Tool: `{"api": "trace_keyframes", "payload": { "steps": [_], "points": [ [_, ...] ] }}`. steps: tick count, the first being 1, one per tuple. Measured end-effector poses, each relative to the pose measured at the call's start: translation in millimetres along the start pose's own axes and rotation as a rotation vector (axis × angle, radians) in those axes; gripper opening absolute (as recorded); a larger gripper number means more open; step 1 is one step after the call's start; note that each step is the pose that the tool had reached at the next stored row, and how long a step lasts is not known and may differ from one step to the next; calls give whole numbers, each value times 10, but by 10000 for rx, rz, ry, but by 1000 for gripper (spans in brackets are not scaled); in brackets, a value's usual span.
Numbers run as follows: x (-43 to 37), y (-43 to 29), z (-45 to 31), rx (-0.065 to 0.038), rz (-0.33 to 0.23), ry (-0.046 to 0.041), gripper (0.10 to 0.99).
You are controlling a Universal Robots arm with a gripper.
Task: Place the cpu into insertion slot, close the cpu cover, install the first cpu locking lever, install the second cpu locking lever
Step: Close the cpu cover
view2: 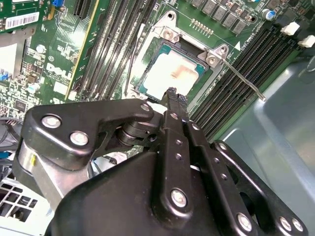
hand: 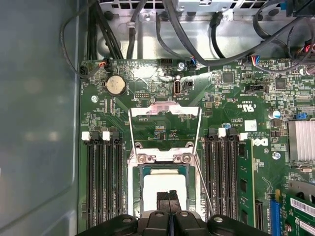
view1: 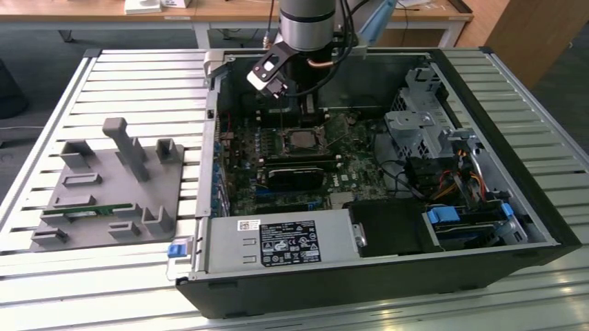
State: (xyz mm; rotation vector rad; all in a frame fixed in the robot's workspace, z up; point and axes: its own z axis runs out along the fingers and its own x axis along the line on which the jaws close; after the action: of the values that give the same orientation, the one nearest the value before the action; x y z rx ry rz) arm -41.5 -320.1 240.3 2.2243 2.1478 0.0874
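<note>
Jaws pressed together, nothing pinched between them.

In the exterior view: reaching down from above into an open case [view1: 368, 289], with the gripper [view1: 311, 114] low over the green board [view1: 354, 172] and near the slot [view1: 285, 141]. Well apart, toward the exterior view's left, a grey fixture [view1: 101, 186] on the slatted table [view1: 138, 69].

In the second wrist view: black gripper [view2: 171, 93] with its tip at the near edge of the cpu [view2: 170, 73]; touching or just above, cannot tell. Cpu flat in the slot [view2: 147, 56], pale face up and uncovered. Just beside the slot, a thin lever [view2: 243, 81] angled out over the memory slots [view2: 256, 54], hooked end free.

In the first wrist view: cover [hand: 165, 110] swung open, flipped back from the slot [hand: 134, 196] toward the coin cell [hand: 116, 84], with green board showing through its square window. Cpu [hand: 157, 181] bare in the slot, between two banks of memory slots [hand: 221, 177]. Gripper [hand: 166, 197] over the cpu's near edge, tips meeting along a hairline seam. Lever [hand: 204, 191] slanting along the slot's side, between it and one bank of memory slots.
</note>
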Motion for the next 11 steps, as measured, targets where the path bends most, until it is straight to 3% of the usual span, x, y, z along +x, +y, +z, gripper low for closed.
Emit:
{"api": "trace_keyframes", "payload": {
  "steps": [11],
  "points": [
    [1,6,-73,6,0,0,106]
  ]
}}
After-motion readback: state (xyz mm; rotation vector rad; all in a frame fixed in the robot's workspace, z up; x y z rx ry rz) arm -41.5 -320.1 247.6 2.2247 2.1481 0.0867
